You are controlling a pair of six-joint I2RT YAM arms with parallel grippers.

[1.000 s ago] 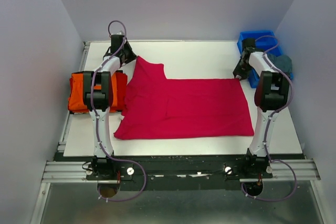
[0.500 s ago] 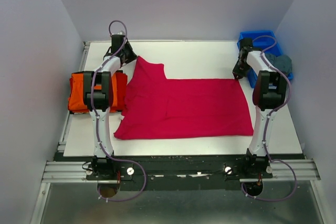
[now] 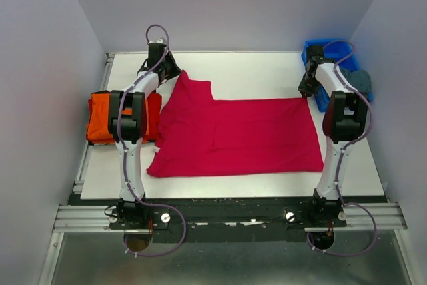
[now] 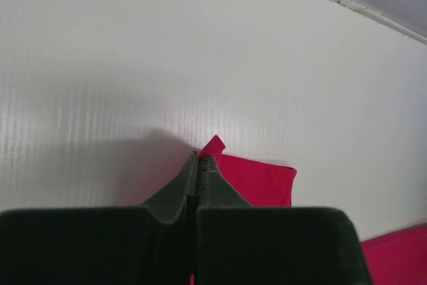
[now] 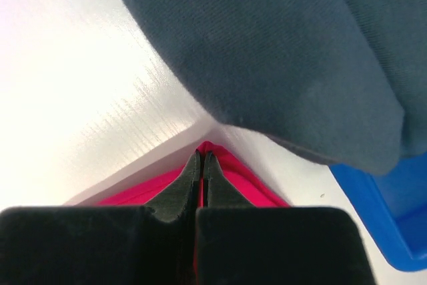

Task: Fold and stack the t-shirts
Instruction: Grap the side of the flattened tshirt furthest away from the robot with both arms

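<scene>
Both grippers are closed on the soft crimson-pink cloth t-shirt (image 3: 240, 135) lying on the white table (image 3: 253, 71). The left gripper (image 4: 199, 158) pinches its eleven o'clock corner, the right gripper (image 5: 201, 155) its two o'clock corner.

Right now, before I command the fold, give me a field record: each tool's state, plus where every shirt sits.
left tool: shut on far-left corner of crimson-pink shirt
right tool: shut on its far-right corner
crimson-pink shirt: mid-table, folded in half lengthwise
orange shirt: folded, at left edge
grey-teal shirt: on blue bin, far right
</scene>
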